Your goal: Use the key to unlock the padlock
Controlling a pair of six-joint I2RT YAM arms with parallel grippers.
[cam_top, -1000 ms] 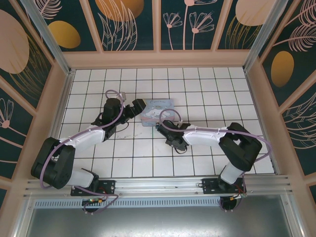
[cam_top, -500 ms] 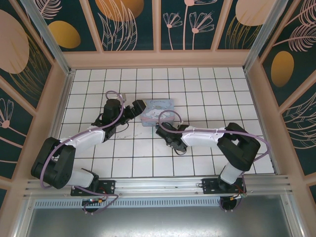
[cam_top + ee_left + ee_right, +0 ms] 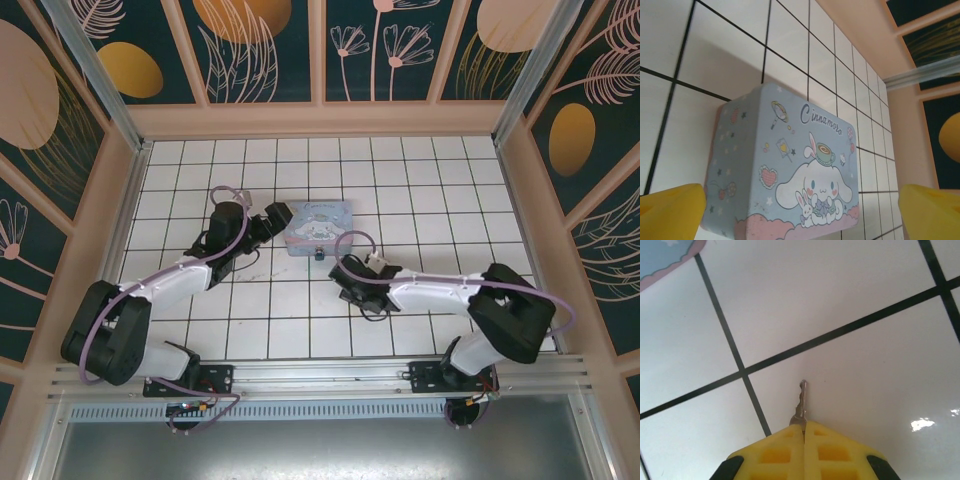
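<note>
Swinging back toward its base and off to the right since a second ago, the right arm (image 3: 430,290) is drawing away from the pastel blue cartoon-printed tin box (image 3: 318,222). Its jaws, half apart back then, are now clenching flat on the head of the tiny thin brownish-silver metal key (image 3: 801,399). Only the blade is sticking out ahead of the yellow pads, which I am reading as deliberate: pinching the head is leaving the whole blade free to enter a keyhole. The blade is pointing out over a tile of the white tiled desk (image 3: 450,200), and I am not able to tell whether it is already clear of the surface. That retreat is also uncovering a small dark-blue speck just beside the near edge of the tin, which I am taking to be the tiny blue-bodied padlock with a thin silver shackle (image 3: 318,256); it is too small for me to judge how it is lying. The left arm (image 3: 180,275) is holding where it was, at the tin's left end with its jaws spread wide and gripping nothing. I am guessing it is waiting there to steady the lock. Next I am expecting to line the blade up with the keyhole, and a slipped pinch is the risk.
</note>
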